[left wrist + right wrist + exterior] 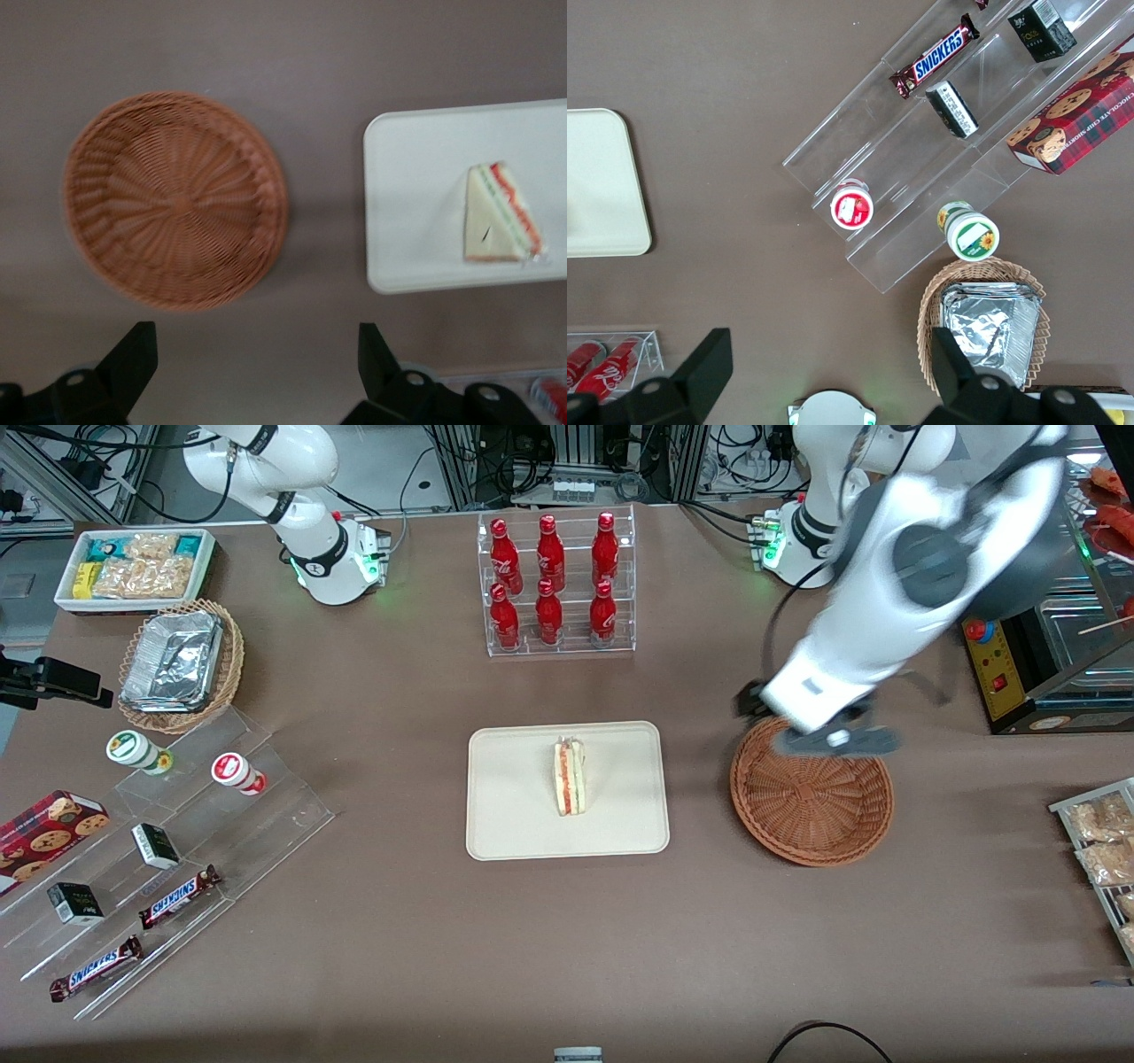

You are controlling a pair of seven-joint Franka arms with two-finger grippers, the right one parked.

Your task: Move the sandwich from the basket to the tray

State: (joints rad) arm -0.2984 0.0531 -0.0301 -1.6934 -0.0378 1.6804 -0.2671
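The sandwich (570,777), a pale bread wedge with orange-red and green filling, lies on the cream tray (509,824) in the middle of the table. It also shows on the tray (416,195) in the left wrist view (498,217). The reddish-brown wicker basket (811,806) (173,199) stands beside the tray toward the working arm's end, with nothing in it. My left gripper (828,737) (257,372) hangs high above the basket's rim farthest from the front camera. It is open and holds nothing.
A clear rack of red bottles (556,584) stands farther from the front camera than the tray. Clear stepped shelves with snacks (168,868), a light wicker basket with foil containers (177,664) and a white snack box (133,567) lie toward the parked arm's end. Packets (1103,850) lie at the working arm's end.
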